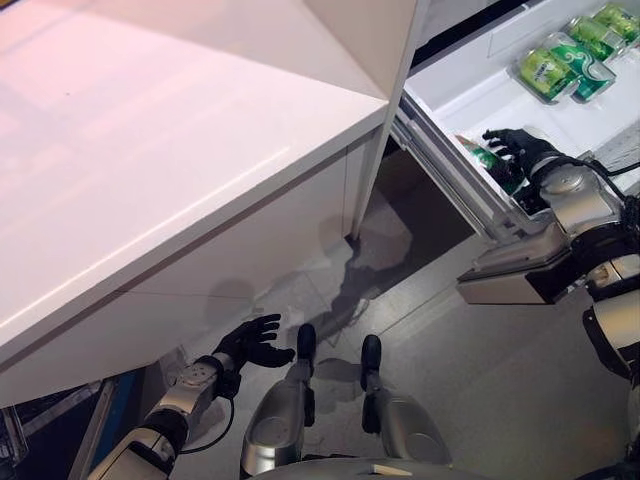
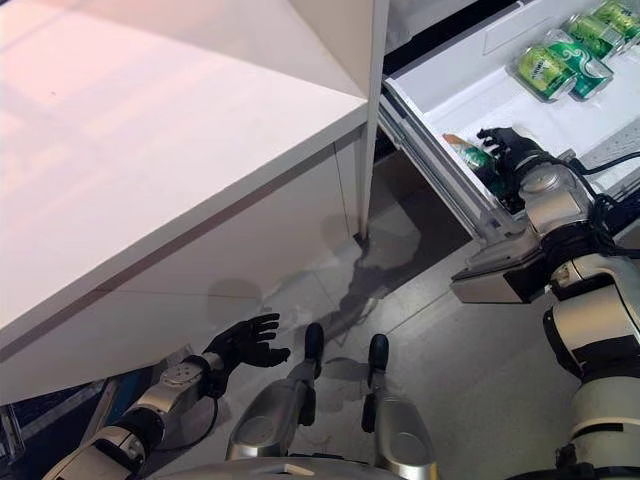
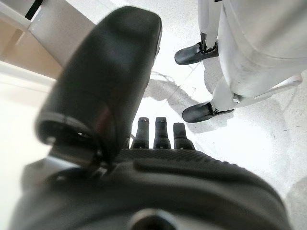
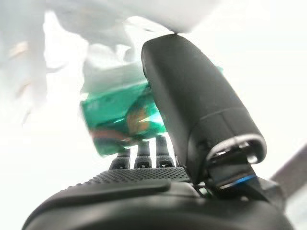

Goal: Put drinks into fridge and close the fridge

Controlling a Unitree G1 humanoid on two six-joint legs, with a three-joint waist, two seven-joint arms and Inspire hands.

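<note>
A white fridge shelf (image 1: 470, 92) stands open at the upper right. A green drink can (image 2: 463, 152) lies at its near end, also seen in the right wrist view as the can (image 4: 120, 117) just past my fingers. My right hand (image 1: 520, 148) hovers over this can with its fingers spread and relaxed, the thumb (image 4: 192, 105) beside the can and not curled round it. Several more green cans (image 1: 548, 68) lie further back on the shelf. My left hand (image 1: 250, 343) hangs low near the floor, open and holding nothing.
A broad white counter (image 1: 150, 150) fills the left and middle, with its cabinet front (image 1: 250, 240) below. An upright white panel (image 1: 375, 110) stands between the counter and the fridge. Grey floor (image 1: 480, 380) lies in front of the fridge.
</note>
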